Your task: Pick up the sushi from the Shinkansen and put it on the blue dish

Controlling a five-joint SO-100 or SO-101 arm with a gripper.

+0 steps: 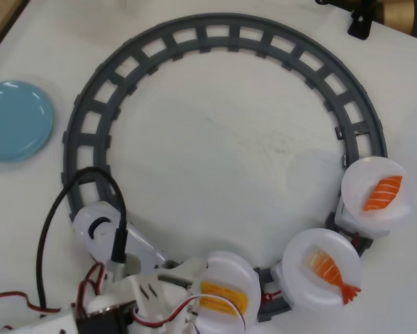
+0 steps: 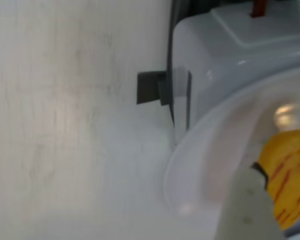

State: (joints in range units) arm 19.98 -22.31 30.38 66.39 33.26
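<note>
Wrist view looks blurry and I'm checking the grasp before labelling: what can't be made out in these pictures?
- Gripper: overhead view, arm and wires cover its tips; open or shut unclear.
- Sushi: wrist view, blurred, cut by the right edge, partly behind a finger.
- Shinkansen: overhead view, nose under the cable.

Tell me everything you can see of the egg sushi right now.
The egg sushi is a small yellow-orange block with darker orange grooves across its top, plastic by its look. It lies flat on a round white plate at the bottom of the overhead view, on the train car over the grey track. The gripper reaches in from its left, a finger close against the sushi's edge; actual contact isn't clear. The wrist view shows only its blurred side.
</note>
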